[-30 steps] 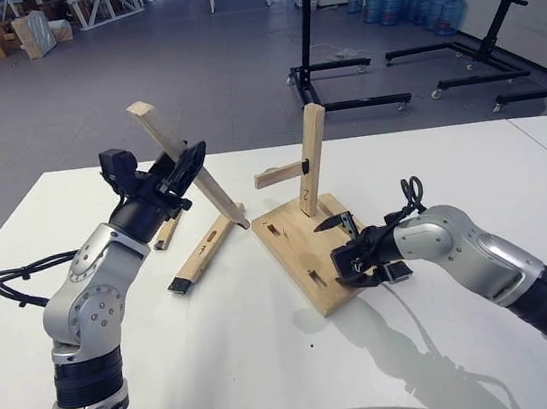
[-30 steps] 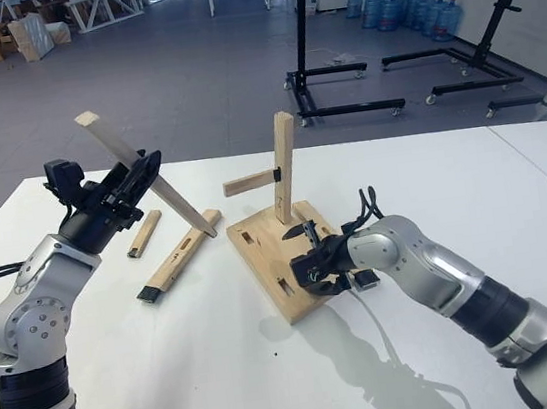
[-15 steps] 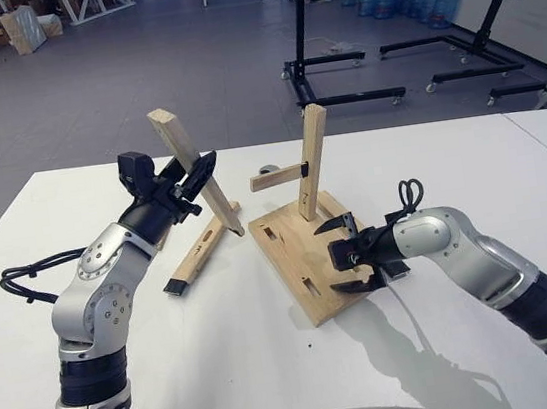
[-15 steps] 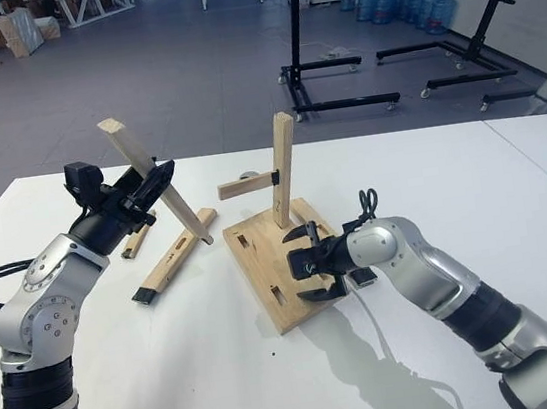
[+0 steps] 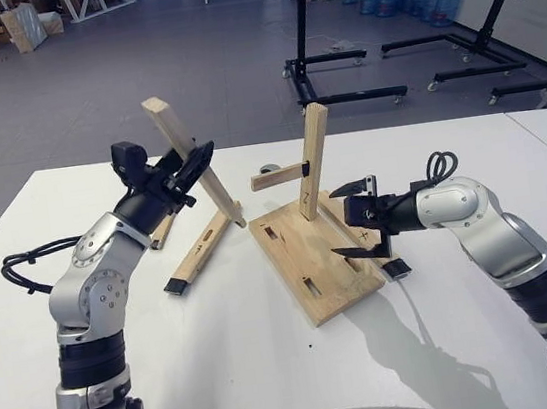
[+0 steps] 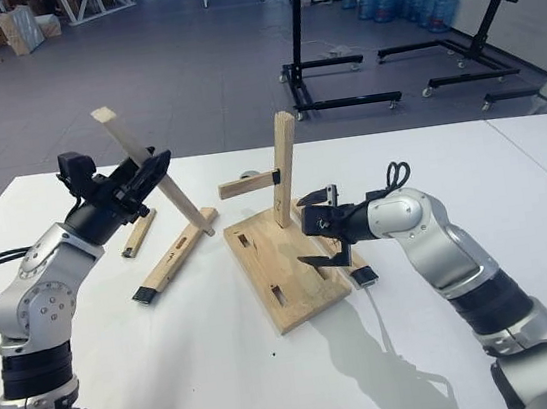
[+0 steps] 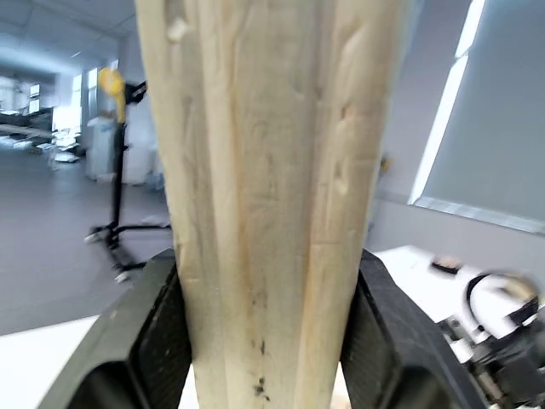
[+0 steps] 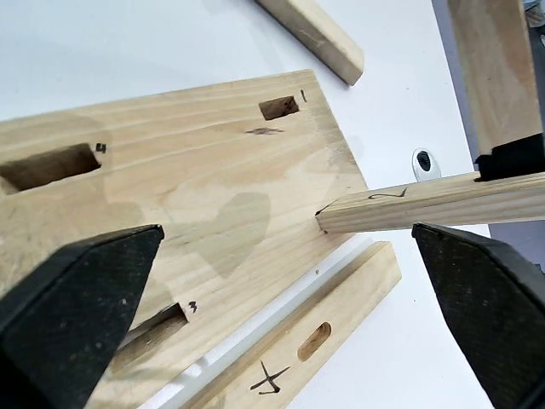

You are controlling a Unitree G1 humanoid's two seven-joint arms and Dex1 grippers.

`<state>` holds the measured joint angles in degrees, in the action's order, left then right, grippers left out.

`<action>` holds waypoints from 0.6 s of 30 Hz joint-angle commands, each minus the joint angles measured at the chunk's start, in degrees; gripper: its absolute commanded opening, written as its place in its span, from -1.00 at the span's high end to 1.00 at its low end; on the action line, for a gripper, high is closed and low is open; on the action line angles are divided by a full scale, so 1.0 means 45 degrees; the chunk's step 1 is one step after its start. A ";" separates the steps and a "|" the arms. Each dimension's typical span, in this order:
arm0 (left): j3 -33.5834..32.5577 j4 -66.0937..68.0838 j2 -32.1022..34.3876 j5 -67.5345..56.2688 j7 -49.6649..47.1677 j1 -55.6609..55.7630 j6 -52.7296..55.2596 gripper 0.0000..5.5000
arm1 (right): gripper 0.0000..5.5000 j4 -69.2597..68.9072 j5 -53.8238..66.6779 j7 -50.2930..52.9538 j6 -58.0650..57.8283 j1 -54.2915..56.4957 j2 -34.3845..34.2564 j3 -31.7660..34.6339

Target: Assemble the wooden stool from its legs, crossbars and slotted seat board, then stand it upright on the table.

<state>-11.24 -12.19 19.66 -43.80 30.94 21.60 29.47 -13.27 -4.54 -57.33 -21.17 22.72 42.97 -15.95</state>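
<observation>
Behind the white table, black stands.

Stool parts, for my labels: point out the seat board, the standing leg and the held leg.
seat board (image 5: 301,259), left eye view, bare top face.
standing leg (image 5: 314,144), left eye view, upper shaft.
held leg (image 5: 172,127), left eye view, free upper end.

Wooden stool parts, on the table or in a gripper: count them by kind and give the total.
Legs: 4 (held leg, upright leg, left lying leg, right lying leg)
Crossbars: 2 (fitted crossbar, loose crossbar)
Seat board: 1
Total: 7
</observation>
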 commanded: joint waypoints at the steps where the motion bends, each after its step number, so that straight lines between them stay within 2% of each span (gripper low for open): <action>1: -0.0470 0.1592 -0.1050 -0.1194 0.0825 0.0711 -0.0266 0.24 | -0.96 0.0548 0.0223 0.0574 -0.0338 -0.0073 -0.0416 0.0366; 11: -0.0046 0.7062 -0.1513 0.0184 0.3862 0.1996 -0.1873 0.24 | -0.96 0.1110 0.0299 0.0701 -0.0289 0.0256 -0.0826 0.0123; 18: 0.0332 0.8592 -0.1650 0.1403 0.4799 0.2226 -0.2981 0.24 | -0.96 0.1146 0.0225 0.0728 -0.0255 0.0260 -0.0971 -0.0068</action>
<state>-10.48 24.37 12.73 -39.47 51.72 29.84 17.77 -7.93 -3.31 -54.14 -22.35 22.69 38.85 -15.82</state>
